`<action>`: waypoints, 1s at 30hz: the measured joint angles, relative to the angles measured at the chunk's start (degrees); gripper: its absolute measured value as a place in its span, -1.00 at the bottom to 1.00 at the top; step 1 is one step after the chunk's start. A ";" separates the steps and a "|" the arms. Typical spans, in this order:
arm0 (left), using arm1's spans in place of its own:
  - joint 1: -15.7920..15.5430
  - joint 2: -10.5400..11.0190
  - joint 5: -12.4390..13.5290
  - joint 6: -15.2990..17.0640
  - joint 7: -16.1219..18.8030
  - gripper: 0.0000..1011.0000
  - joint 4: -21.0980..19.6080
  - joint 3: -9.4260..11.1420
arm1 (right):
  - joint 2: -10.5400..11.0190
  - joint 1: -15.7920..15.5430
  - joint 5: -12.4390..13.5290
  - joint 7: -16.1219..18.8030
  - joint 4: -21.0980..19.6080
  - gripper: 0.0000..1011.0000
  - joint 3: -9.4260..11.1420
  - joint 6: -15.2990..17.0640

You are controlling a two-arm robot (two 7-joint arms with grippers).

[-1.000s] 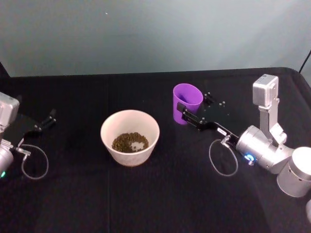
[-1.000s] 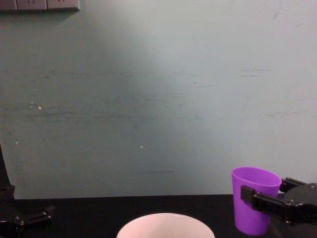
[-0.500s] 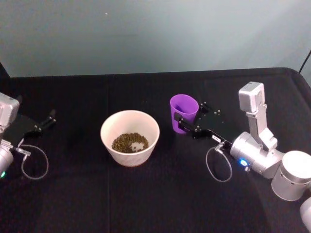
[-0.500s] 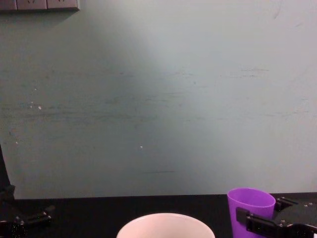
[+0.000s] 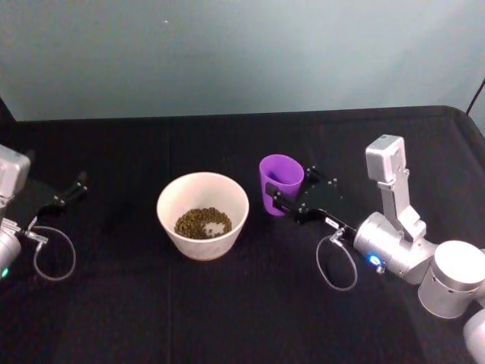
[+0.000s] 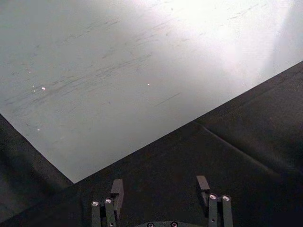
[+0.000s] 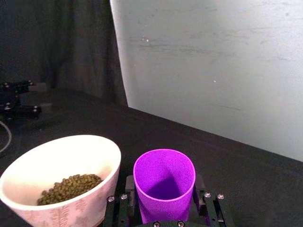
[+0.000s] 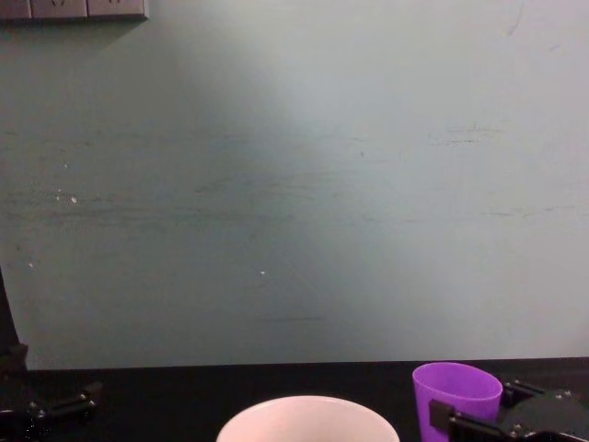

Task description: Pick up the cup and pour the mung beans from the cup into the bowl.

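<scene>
The purple cup (image 5: 281, 178) stands upright just right of the white bowl (image 5: 201, 244), and my right gripper (image 5: 291, 186) is shut on it, one finger on each side. In the right wrist view the cup (image 7: 164, 177) looks hollow, with no grains showing inside. The mung beans (image 5: 201, 222) lie in a brownish-olive heap at the bottom of the bowl (image 7: 71, 213). From the chest view, the cup (image 8: 456, 391) sits low at the right, beside the bowl's rim (image 8: 308, 405). Whether the cup's base touches the cloth is unclear. My left gripper (image 5: 68, 193) rests open at the far left.
A black cloth (image 5: 227, 303) covers the table, with a pale wall (image 5: 242, 53) behind it. A cable loop (image 5: 333, 262) hangs from the right arm. A similar cable loop (image 5: 53, 254) hangs by the left arm.
My right gripper has carried the upright cup downward and a little leftward, closer to the bowl. The left arm has stayed put.
</scene>
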 joint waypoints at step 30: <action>0.00 0.00 0.00 0.00 0.00 0.98 0.00 0.00 | 1.42 0.73 -0.07 0.99 0.90 0.42 -2.23 0.52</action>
